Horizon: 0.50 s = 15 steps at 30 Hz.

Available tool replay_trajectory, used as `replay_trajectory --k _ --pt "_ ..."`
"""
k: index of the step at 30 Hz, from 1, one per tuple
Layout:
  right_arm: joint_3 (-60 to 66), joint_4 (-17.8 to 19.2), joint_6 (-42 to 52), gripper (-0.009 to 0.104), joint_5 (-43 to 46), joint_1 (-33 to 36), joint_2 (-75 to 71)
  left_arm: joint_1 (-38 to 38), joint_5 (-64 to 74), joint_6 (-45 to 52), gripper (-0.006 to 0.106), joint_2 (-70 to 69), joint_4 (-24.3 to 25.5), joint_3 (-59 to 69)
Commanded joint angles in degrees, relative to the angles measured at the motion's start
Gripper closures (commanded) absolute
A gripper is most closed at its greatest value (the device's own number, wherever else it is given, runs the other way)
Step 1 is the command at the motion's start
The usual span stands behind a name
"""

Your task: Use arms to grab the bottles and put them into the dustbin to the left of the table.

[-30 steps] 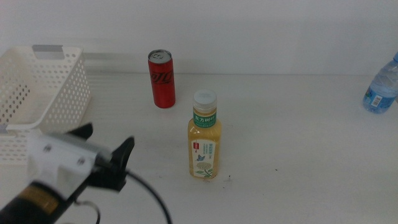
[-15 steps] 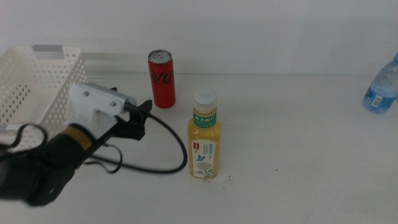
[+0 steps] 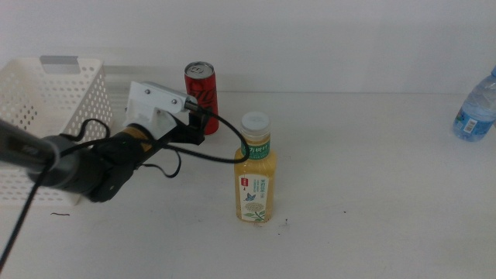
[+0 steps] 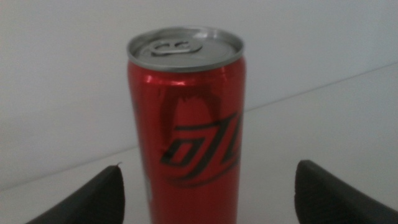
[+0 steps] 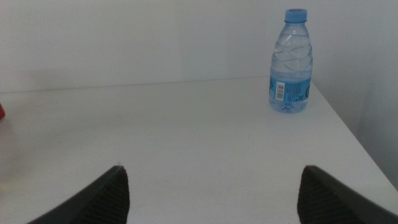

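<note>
Now the left hand (image 4: 205, 186), spread wide, reaches level toward the upright cola can (image 4: 186, 124).

The cola can (image 3: 201, 98) stands behind the tea bottle (image 3: 255, 170), right of the dustbin (image 3: 46, 116); water bottle (image 3: 474, 108) far right.

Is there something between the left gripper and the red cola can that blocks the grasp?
Nothing visible does. The left gripper has its jaws open, aimed straight at the red cola can, with only bare table between. The tea bottle stands off to the side.
</note>
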<state>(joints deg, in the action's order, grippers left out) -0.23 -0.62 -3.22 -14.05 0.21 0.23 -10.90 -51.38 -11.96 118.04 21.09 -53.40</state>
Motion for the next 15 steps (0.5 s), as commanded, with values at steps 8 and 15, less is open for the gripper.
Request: replay_trajectory --k 8,15 --pt "0.23 0.62 0.24 0.002 0.38 -0.30 -0.23 0.03 -0.04 -3.57 0.007 8.47 2.67 -10.92" --pt "0.23 0.62 0.24 0.002 0.38 -0.30 -0.23 0.03 2.48 -3.57 0.007 12.10 2.67 -16.58"
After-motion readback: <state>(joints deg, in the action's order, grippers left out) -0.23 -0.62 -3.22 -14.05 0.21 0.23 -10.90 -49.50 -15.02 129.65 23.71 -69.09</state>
